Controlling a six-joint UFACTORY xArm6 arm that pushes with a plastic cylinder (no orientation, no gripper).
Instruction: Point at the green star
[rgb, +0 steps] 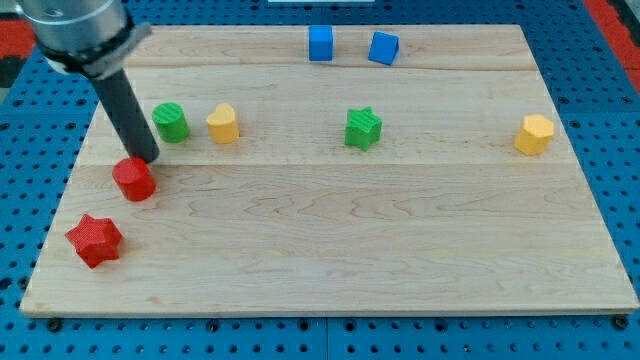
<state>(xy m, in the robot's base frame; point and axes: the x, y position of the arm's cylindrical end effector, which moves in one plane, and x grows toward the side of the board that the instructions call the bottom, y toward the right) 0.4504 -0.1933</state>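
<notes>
The green star (364, 128) lies on the wooden board (340, 250) a little right of the middle, in the upper half. My tip (146, 158) is far to the star's left, just above the red cylinder-like block (134, 180) and below-left of the green cylinder (171, 122). The rod slants up to the view's top left corner.
A yellow block (223, 124) sits right of the green cylinder. A red star (94, 240) lies at the lower left. Two blue cubes (320, 43) (383, 48) stand at the top edge. A yellow hexagonal block (535, 134) is at the right.
</notes>
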